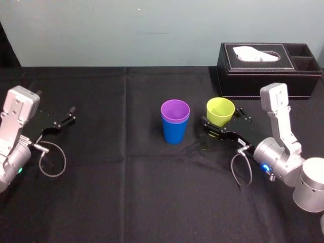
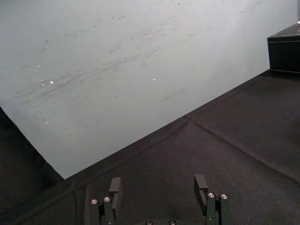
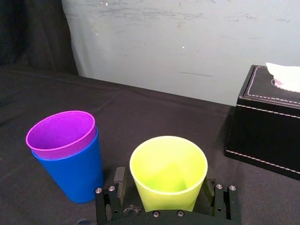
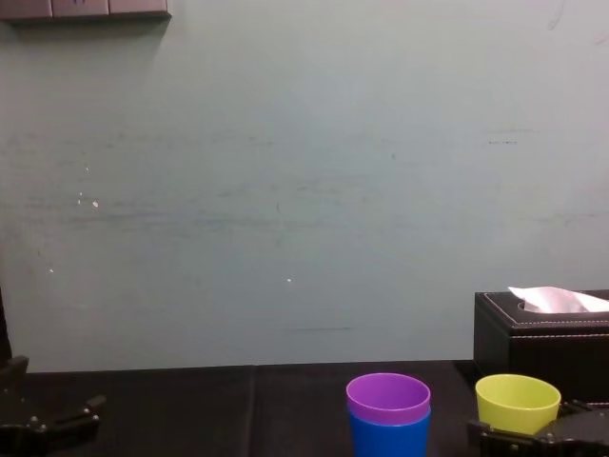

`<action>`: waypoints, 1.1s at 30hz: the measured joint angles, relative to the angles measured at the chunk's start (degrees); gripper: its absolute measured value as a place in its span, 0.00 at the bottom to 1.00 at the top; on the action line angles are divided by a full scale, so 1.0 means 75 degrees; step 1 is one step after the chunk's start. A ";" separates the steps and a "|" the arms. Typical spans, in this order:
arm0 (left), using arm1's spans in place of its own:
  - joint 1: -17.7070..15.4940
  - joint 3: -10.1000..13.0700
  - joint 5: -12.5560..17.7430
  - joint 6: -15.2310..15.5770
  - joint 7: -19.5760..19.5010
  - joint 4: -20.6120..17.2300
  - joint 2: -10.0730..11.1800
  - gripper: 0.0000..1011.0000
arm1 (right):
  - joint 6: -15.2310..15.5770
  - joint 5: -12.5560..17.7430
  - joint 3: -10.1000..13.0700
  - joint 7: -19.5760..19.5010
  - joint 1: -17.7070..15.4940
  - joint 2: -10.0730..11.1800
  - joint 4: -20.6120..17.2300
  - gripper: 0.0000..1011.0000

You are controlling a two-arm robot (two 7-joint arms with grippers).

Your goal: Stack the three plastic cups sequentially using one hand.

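The right gripper (image 3: 164, 180) is open around the yellow-green cup (image 3: 168, 164). The purple cup (image 3: 61, 133), nested in the blue cup (image 3: 75, 176), stands just to its left. A tilted approach could topple that pair. The left gripper (image 2: 158, 185) sits open and idle, well apart.

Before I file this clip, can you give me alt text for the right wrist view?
The right gripper reaches around the base of an upright yellow-green cup. Beside it, apart, a purple cup sits nested in a blue cup on the black table; a black tissue box stands on the other side.
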 joint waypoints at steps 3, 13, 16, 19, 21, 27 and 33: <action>0.0000 0.0000 0.0000 0.0000 0.0000 0.0000 0.0001 1.00 | 0.0000 -0.0005 -0.0022 -0.0006 0.0036 -0.0021 0.0031 0.99; 0.0000 0.0000 0.0000 0.0000 0.0000 0.0000 0.0000 1.00 | 0.0003 -0.0009 -0.0026 -0.0008 0.0040 -0.0026 0.0037 0.99; 0.0000 0.0000 0.0000 0.0000 0.0000 0.0000 0.0000 1.00 | 0.0005 -0.0009 -0.0024 -0.0008 0.0038 -0.0024 0.0035 0.97; 0.0000 0.0000 0.0000 0.0000 0.0000 0.0000 0.0000 1.00 | 0.0007 -0.0008 -0.0022 -0.0009 0.0036 -0.0023 0.0034 0.91; 0.0000 0.0000 0.0000 0.0000 0.0000 0.0000 0.0001 1.00 | 0.0008 -0.0008 -0.0021 -0.0010 0.0035 -0.0021 0.0032 0.85; 0.0000 0.0000 0.0000 0.0000 0.0000 0.0000 0.0001 1.00 | 0.0014 -0.0008 -0.0017 -0.0013 0.0030 -0.0019 0.0027 0.75; 0.0000 0.0000 0.0000 0.0000 0.0000 0.0000 0.0000 1.00 | 0.0024 -0.0008 -0.0009 -0.0020 -0.0005 0.0011 -0.0060 0.73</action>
